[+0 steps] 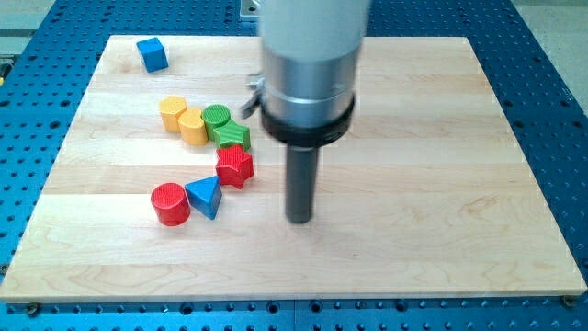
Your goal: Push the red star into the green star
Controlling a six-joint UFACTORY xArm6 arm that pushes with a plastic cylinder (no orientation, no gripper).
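The red star [235, 166] lies left of the board's middle, touching or nearly touching the green star [233, 137] just above it. My tip [299, 220] rests on the board to the right of the red star and a little lower, apart from it by a clear gap. The rod hangs from a wide grey cylinder that hides part of the board's top middle.
A green cylinder [217, 118] sits against the green star. Two yellow blocks [173, 113] [193, 127] lie to its left. A red cylinder [170, 203] and a blue triangle [205, 196] lie lower left. A blue cube [152, 53] is at top left. The wooden board [441, 184] lies on a blue perforated table.
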